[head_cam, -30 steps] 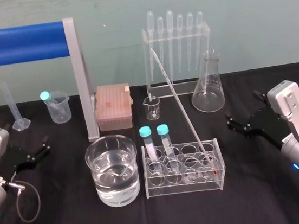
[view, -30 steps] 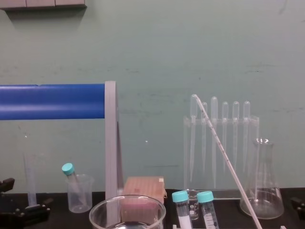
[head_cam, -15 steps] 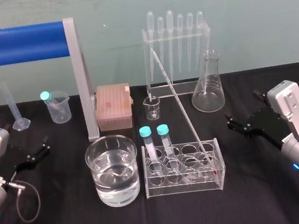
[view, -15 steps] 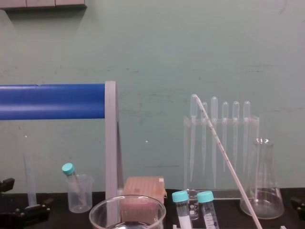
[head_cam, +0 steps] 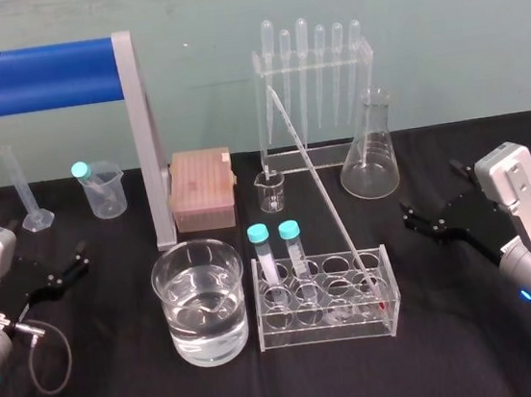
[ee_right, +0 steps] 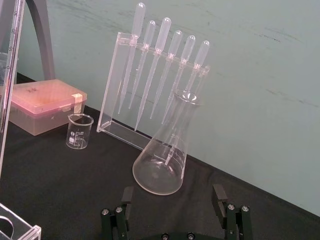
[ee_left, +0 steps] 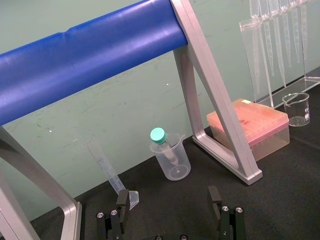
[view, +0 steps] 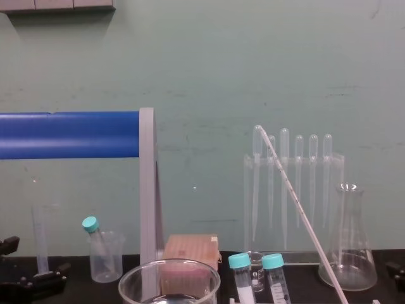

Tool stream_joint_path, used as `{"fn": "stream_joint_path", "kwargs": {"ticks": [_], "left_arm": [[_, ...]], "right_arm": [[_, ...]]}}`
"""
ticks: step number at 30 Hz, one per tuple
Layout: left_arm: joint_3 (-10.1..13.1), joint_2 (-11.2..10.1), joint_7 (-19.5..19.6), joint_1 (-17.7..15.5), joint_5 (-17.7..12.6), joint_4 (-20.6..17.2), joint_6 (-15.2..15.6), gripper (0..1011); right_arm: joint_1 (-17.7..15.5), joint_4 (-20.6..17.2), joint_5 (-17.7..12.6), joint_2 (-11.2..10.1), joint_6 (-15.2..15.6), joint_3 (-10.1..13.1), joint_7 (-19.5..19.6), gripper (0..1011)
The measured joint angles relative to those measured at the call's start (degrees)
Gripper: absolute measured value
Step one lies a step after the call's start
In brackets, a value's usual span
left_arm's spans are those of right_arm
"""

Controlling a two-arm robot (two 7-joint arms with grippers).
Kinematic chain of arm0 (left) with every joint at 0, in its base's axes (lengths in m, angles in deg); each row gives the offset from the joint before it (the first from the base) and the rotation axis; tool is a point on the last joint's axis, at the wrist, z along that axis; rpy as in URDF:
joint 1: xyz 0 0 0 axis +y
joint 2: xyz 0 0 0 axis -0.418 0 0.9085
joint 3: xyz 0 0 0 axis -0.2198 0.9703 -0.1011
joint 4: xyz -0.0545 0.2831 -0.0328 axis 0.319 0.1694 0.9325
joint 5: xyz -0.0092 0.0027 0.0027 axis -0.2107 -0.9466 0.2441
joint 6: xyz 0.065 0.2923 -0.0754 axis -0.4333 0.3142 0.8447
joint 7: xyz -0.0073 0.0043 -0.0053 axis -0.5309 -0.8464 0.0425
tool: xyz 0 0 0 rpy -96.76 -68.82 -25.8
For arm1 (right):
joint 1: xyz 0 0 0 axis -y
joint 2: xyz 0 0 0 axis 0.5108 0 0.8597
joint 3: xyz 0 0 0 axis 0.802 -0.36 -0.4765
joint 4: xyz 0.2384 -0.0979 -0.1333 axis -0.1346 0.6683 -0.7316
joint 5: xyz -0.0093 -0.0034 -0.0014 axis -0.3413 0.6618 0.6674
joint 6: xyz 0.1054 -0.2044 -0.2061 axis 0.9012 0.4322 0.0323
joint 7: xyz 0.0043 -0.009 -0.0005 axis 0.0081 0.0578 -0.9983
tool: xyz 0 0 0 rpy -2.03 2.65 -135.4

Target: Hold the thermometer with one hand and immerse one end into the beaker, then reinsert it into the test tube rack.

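Your right gripper point(ee_right: 171, 196) sits wide open, well apart from the thermometer point(head_cam: 315, 173). Grab mid-shaft above the test tube rack point(head_cam: 325, 325), squeeze gently, lift along its lean. The left gripper point(ee_left: 169, 197) is parked, also wide.

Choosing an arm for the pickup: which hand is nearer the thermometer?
Right. The right hand rests just right of the rack holding the thermometer; the left hand lies far left, beyond the beaker.
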Motion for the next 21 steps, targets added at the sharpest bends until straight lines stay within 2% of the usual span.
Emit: {"fn": "stream_joint_path", "kwargs": {"ticks": [10,13,21], "left_arm": [[0.00,0.00,0.00,0.00,0.00,0.00,0.00,1008],[0.00,0.00,0.00,0.00,0.00,0.00,0.00,1008],[0.00,0.00,0.00,0.00,0.00,0.00,0.00,1008]], "right_arm": [[0.00,0.00,0.00,0.00,0.00,0.01,0.00,1003],[-0.23,-0.59,0.14,0.18,-0.01,0.88,0.14,1003],[-1.45,-5.77,-1.41,0.19,-2.05,3.73,-1.01,1003]]}}
